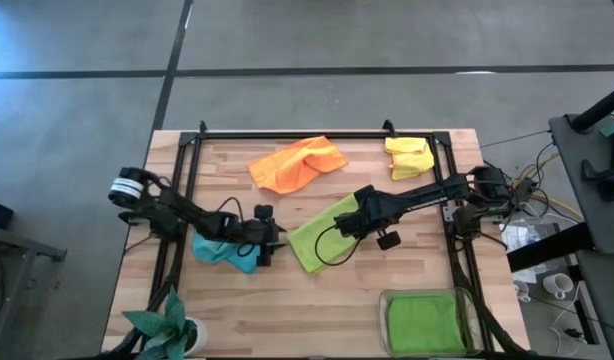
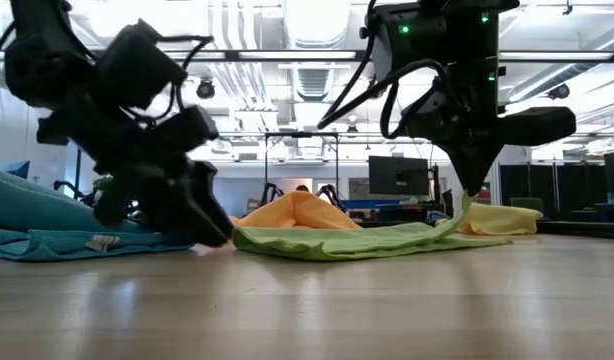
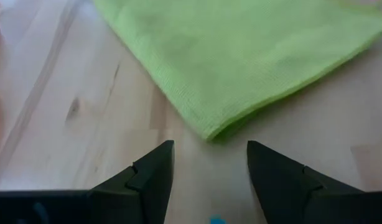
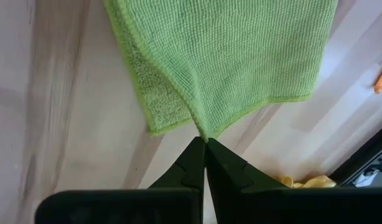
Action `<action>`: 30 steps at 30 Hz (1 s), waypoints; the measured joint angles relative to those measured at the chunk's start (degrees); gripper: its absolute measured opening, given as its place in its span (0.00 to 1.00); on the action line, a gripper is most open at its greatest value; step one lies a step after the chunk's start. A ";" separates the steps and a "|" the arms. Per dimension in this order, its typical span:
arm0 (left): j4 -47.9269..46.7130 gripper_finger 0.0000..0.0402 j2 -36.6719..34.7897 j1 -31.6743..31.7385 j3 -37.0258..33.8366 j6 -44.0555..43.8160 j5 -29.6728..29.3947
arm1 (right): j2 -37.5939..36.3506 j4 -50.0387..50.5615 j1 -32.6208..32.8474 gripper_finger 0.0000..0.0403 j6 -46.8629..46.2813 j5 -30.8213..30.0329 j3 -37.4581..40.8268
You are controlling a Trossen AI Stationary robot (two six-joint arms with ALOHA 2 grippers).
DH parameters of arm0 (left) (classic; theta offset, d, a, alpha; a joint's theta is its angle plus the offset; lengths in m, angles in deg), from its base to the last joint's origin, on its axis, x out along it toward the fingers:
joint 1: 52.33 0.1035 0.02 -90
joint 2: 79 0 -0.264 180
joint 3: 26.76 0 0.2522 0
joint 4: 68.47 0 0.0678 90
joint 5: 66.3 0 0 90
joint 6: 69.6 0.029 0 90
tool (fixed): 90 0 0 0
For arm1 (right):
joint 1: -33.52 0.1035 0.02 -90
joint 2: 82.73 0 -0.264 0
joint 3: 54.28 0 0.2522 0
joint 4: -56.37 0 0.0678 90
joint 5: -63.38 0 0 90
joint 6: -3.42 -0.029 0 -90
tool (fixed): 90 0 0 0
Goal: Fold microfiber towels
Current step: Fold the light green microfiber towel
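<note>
Right gripper (image 4: 205,144): fingers clamped on one corner of the yellow-green towel (image 1: 322,233), corner lifted off the wooden table (image 1: 337,300) at mid-table, remainder of cloth lying flat. Left gripper (image 3: 209,165): fingers apart, empty, low over the table just beside the opposite corner of the same towel, just right of the light blue towel (image 1: 219,250). Orange towel (image 1: 297,163) and yellow towel (image 1: 409,157): crumpled at the far edge. Green towel (image 1: 422,322): folded inside the clear tray (image 1: 387,305), near right.

Plastic tray (image 1: 387,300), leafy plant (image 1: 162,322)
</note>
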 joint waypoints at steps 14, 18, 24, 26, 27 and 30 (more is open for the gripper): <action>5.11 0.39 4.35 0.83 0.74 -10.94 -0.33 | 0.02 -0.22 -0.24 0.02 -0.13 0.02 0.00; 4.81 0.19 4.35 0.93 0.81 -12.32 -1.21 | 0.02 -0.28 -0.24 0.02 -0.04 0.03 -0.02; 4.28 0.03 4.34 1.01 0.79 -8.97 -1.67 | 0.02 -0.82 -0.62 0.02 0.11 0.07 0.93; 3.64 0.03 4.15 1.01 0.83 -8.23 -1.58 | 0.02 -1.16 -0.77 0.02 0.81 0.13 2.13; 3.12 0.03 3.96 1.03 0.83 -7.47 -1.48 | 0.02 -1.16 -0.81 0.02 1.38 0.20 2.82; 1.43 0.04 3.51 1.16 0.84 -6.96 -1.23 | 0.02 -1.13 -0.74 0.02 1.54 0.30 4.48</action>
